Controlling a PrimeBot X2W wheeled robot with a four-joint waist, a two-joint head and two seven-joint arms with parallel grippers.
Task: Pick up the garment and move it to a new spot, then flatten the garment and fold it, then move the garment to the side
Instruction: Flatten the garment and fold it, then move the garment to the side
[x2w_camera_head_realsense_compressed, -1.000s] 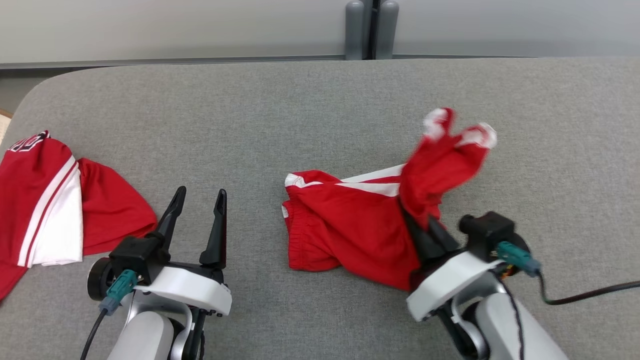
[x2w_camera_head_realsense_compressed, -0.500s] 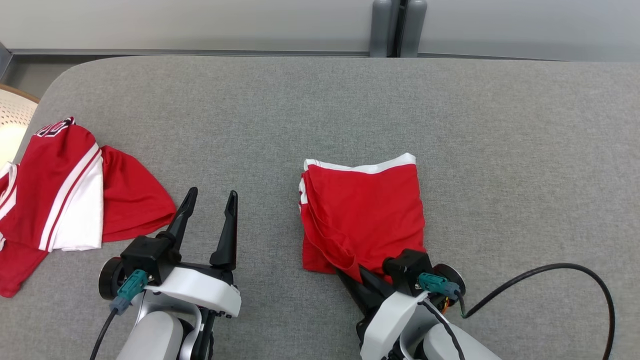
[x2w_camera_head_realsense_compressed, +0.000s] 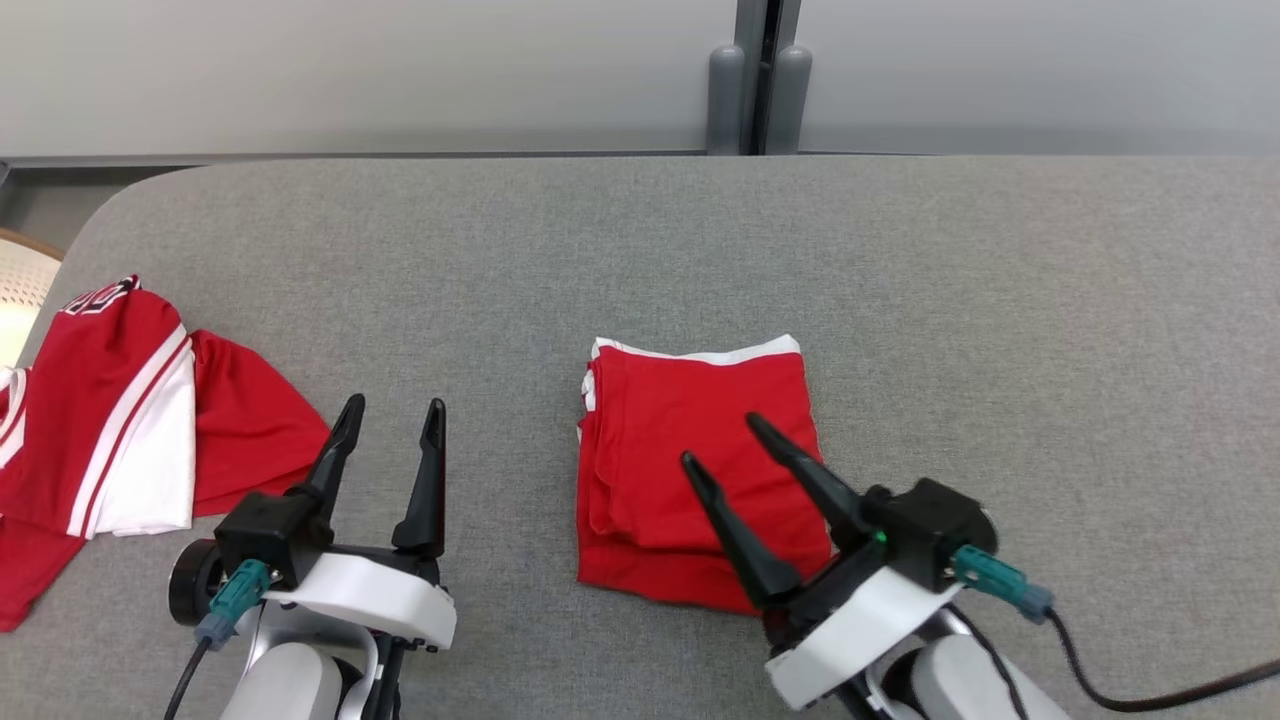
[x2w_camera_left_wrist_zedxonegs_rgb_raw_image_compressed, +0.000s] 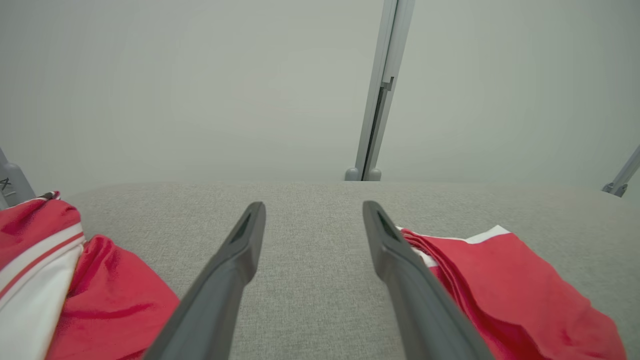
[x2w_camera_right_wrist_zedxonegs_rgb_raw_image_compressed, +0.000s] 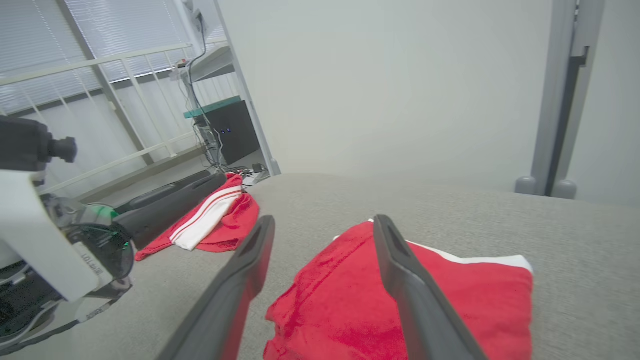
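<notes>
Right gripper (x2w_camera_head_realsense_compressed: 718, 438) released garment (x2w_camera_head_realsense_compressed: 640, 470) (folded); grey surface (x2w_camera_head_realsense_compressed: 950, 300), pale wall (x2w_camera_head_realsense_compressed: 400, 70).

Grey fabric-covered bench (x2w_camera_head_realsense_compressed: 640, 250) stretching wide from left to right, red and white jersey (x2w_camera_head_realsense_compressed: 100, 390) lying crumpled at its left end, pale woven basket (x2w_camera_head_realsense_compressed: 20, 290) peeking in beyond the left edge, grey upright post (x2w_camera_head_realsense_compressed: 790, 100) standing against the pale wall (x2w_camera_head_realsense_compressed: 350, 70) on the far side, black cabinet (x2w_camera_right_wrist_zedxonegs_rgb_raw_image_compressed: 232, 132) sitting beneath a white railing (x2w_camera_right_wrist_zedxonegs_rgb_raw_image_compressed: 100, 65)

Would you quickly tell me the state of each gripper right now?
Left gripper: open, holding nothing.
Right gripper: open over the folded red garment, gripping nothing.
</notes>
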